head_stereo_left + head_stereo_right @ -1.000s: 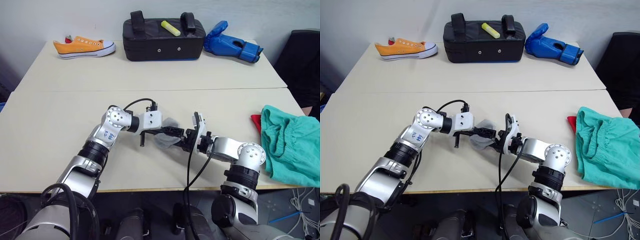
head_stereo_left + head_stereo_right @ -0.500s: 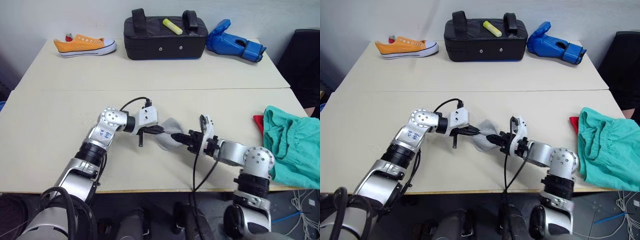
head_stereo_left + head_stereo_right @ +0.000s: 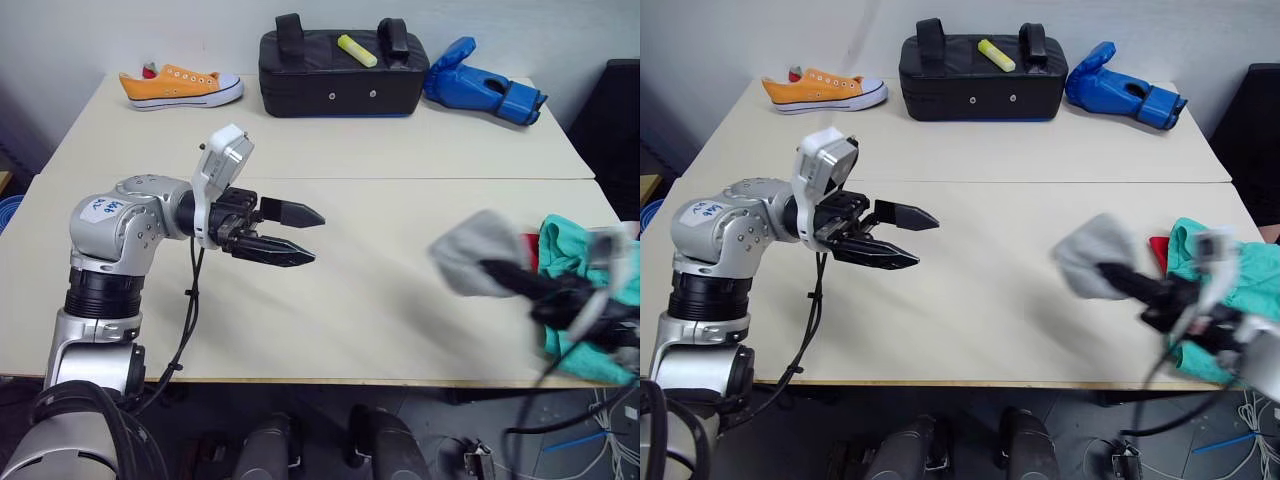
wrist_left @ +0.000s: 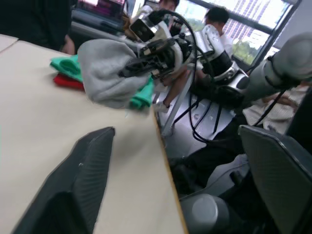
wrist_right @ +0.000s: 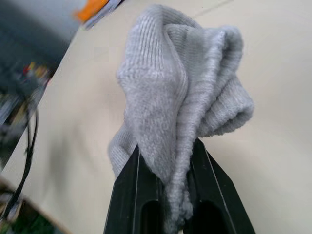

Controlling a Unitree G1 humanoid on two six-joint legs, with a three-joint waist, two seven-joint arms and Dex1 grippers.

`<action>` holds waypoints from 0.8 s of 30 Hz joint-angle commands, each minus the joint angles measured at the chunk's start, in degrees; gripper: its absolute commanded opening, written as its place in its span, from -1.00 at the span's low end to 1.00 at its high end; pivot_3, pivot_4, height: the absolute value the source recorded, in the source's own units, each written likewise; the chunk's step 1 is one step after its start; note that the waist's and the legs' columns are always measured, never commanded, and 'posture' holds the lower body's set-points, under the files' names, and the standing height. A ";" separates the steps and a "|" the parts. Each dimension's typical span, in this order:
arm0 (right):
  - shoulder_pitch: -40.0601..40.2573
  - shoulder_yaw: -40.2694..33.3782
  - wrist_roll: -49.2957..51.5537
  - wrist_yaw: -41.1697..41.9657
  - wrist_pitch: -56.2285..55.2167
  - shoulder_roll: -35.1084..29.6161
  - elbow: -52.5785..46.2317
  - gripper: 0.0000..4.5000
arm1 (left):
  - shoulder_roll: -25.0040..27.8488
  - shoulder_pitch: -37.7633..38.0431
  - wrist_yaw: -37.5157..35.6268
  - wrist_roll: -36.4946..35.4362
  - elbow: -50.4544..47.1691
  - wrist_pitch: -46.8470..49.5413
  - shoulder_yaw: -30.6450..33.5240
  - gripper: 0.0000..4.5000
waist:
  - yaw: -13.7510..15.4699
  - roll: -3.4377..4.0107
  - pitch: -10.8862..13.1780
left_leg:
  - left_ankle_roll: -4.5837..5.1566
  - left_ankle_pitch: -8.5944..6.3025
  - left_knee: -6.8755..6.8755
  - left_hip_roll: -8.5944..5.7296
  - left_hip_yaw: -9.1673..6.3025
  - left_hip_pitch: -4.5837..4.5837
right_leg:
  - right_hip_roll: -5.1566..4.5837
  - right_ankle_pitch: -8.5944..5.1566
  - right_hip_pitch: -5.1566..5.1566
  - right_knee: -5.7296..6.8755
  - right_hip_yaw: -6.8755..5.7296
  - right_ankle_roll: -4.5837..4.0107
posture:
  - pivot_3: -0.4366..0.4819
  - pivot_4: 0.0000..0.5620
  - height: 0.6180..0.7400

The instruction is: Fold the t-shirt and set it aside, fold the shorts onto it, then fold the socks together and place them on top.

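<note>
The socks (image 5: 180, 107) are soft, ribbed grey knit, bunched into a rounded wad with folds. They hang above the pale, smooth counter (image 3: 380, 300) near its right edge, just beside the crumpled teal shorts (image 3: 570, 250), which lie over a sliver of the red t-shirt (image 3: 1158, 250). The right pincer (image 5: 168, 187) pinches the wad between its two black, tapered fingers, pressed on the cloth. The left pincer (image 3: 292, 236) hovers over mid-counter, well apart, its pointed fingers spread and holding nothing.
</note>
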 commanded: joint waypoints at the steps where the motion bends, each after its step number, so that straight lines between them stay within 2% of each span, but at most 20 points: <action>1: 4.71 -8.11 -2.95 0.46 -3.37 -4.69 8.39 -0.96 | -1.25 1.11 2.30 -1.17 -4.24 -1.53 -0.23 1.00 | 0.10 -0.05 0.03 | 0.00 0.00 0.00 0.00 0.02 0.01 | 0.00 0.00 -0.01 0.00 0.01 0.01 | -0.05 -0.47 1.00; 4: 4.61 -7.85 -7.36 -0.45 -7.13 -5.37 17.19 -0.96 | -1.55 2.80 3.90 0.53 -5.19 -3.94 -1.53 1.00 | -0.34 -0.09 0.05 | 0.00 0.01 -0.02 0.03 0.08 0.05 | 0.08 0.00 -0.01 0.00 0.06 0.01 | -0.05 -0.47 1.00; 12: -1.72 -0.89 -21.38 -3.97 -13.13 -2.24 29.76 -0.96 | -1.84 2.91 8.83 -0.25 -5.68 -4.55 -0.68 1.00 | -0.42 -0.07 0.06 | -0.08 0.06 -0.03 0.05 0.09 0.03 | 0.10 0.00 -0.07 0.07 0.08 0.01 | -0.05 -0.47 1.00; 18: -2.80 2.03 -30.93 2.21 -14.68 -0.70 31.85 -0.03 | -0.74 2.96 10.21 -1.40 -4.64 -2.51 -0.31 1.00 | -0.40 0.00 0.07 | -0.09 0.07 -0.02 0.04 0.11 0.02 | 0.09 0.00 -0.08 0.08 0.09 0.01 | -0.05 -0.47 1.00; 22: 2.33 -1.53 -35.62 8.86 -13.82 -3.63 28.72 0.60 | 1.03 3.55 9.04 -4.25 -3.39 1.07 1.31 1.00 | -0.27 0.00 0.07 | -0.10 0.09 -0.02 0.04 0.09 0.02 | 0.10 0.00 -0.08 0.09 0.08 0.01 | -0.05 -0.47 1.00; 24: 7.61 -3.45 -38.70 15.63 -13.03 -7.04 26.14 0.90 | 2.39 4.18 8.16 -6.28 -3.37 3.13 2.75 1.00 | -0.24 0.15 0.10 | -0.10 0.09 -0.02 0.04 0.09 0.02 | 0.10 -0.01 -0.08 0.09 0.09 0.01 | -0.05 -0.47 1.00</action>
